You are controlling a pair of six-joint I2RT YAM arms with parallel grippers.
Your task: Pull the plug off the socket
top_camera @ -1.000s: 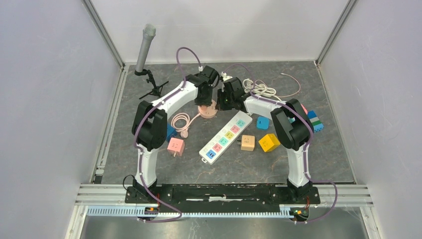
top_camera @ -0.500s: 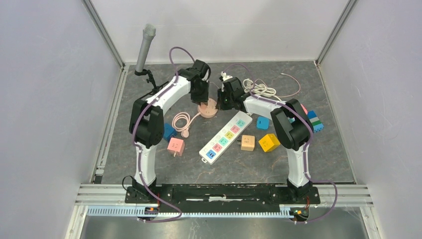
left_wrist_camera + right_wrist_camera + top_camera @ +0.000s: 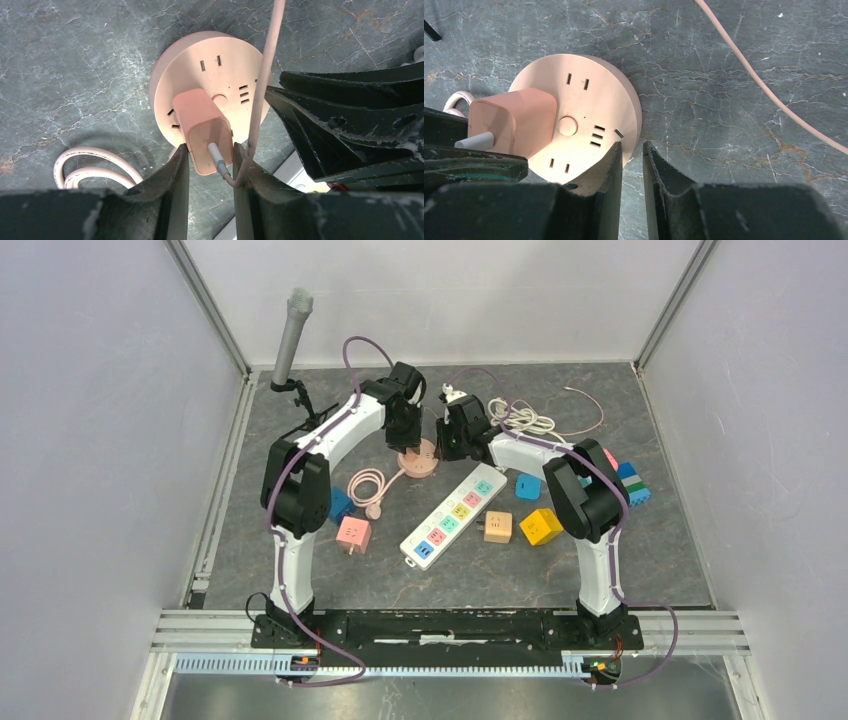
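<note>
— Plug point(image 3: 202, 127) sits in the round socket point(image 3: 225, 65) on the bench point(image 3: 75, 75). Left jaws clamp the plug; right jaws, nearly closed, pinch the socket's rim.
— If they slip off, the socket probably lifts too.

Under L gripper point(image 3: 411, 447) & R gripper point(image 3: 444, 448): dark grey marbled tabletop point(image 3: 336, 573), pale veins, some rust-brown streaks point(image 3: 794, 165) off to the R gripper's right. Beyond both: plain whitish back wall point(image 3: 450, 300). Left of L gripper: pale lilac side wall point(image 3: 100, 460); right of R gripper: matching wall point(image 3: 770, 460). Alu posts point(image 3: 205, 305) at back corners. Alu rail point(image 3: 215, 510) along tabletop's left edge. Light even, shadows soft.
</note>
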